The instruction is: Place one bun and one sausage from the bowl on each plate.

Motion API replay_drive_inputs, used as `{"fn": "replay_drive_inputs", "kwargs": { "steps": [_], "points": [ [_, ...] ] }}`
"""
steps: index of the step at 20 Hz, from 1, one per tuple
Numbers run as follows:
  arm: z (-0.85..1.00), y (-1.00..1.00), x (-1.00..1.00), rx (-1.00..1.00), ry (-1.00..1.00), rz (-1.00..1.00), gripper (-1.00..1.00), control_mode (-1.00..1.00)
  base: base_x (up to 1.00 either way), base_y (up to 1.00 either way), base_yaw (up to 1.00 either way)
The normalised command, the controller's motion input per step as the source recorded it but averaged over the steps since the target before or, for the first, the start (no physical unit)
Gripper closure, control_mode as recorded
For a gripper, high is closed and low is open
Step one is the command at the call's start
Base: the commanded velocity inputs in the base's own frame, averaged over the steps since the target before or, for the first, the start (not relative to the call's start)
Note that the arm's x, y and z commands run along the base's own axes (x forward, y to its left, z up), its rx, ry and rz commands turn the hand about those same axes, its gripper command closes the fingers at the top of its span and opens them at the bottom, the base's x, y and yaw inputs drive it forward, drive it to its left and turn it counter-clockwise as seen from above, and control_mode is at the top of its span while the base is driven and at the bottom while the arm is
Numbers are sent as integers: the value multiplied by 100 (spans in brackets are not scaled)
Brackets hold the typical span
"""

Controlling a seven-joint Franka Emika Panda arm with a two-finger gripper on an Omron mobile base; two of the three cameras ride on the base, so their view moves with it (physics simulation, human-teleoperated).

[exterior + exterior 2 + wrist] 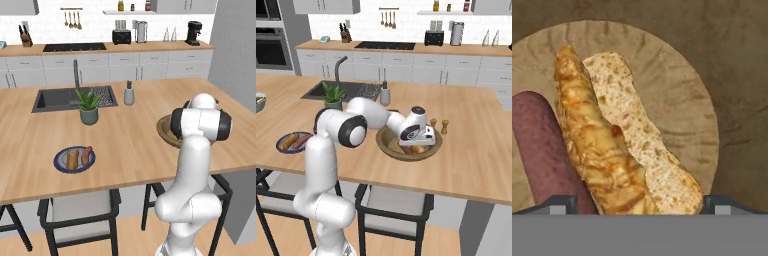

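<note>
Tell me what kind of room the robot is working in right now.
A rendered home kitchen, by the look of it: a wooden island counter with a sink, a cooktop and toaster along the back wall, and stools tucked under the island.

Pincer (640,204) stands low inside the bowl (390,148), tips wide either side of the bun (619,140); sausage (542,150) crowds one tip, two shakers (439,125) stand just behind the rim

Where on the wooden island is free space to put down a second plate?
Bare wood lies between the blue plate and the wooden bowl, along the front edge. The strip by the sink, plant and soap bottle is crowded.
</note>
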Motion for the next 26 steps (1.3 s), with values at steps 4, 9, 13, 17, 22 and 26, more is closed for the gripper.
{"fn": "replay_drive_inputs", "kwargs": {
  "steps": [4, 9, 13, 17, 22, 26],
  "points": [
    [-40, 6, 28, 0, 15, 5, -100, -100, 0, 0, 0],
    [-82, 16, 11, -2, 21, 5, -100, -100, 0, 0, 0],
    [-99, 40, -1, -4, 22, 4, 100, -100, 0, 0, 0],
    [-69, 37, -62, -1, 2, 6, 100, -100, 0, 0, 0],
    [-20, 47, -95, 0, -11, 1, 100, -100, 0, 0, 0],
    [8, 54, -71, 0, -22, 0, 100, -100, 0, 0, 0]
  ]
}}
